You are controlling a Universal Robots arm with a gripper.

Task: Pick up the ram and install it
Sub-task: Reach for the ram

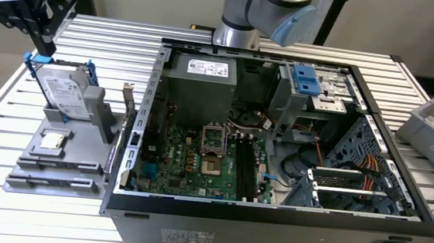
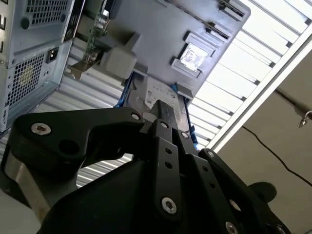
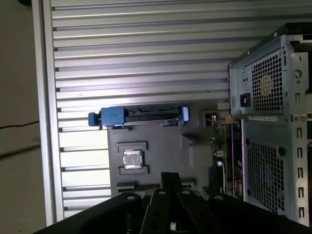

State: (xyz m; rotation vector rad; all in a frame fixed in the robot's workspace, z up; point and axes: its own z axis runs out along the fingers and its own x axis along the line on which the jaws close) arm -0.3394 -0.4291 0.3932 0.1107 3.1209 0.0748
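At the exterior view's left, the black claw [image 1: 48, 48] hangs closed and empty.
Dark greenish expansion card [image 3: 219, 151] stands edgewise between grey plastic holder [image 1: 55, 172] and open black computer case [image 1: 270, 232]; blue-framed silver hard drive [image 1: 66, 93] sits under the claw.

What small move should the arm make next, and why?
Probably shift the gripper toward the grey holder's front slots: it hangs above the blue-framed hard drive, while the ram sits in those low slots.
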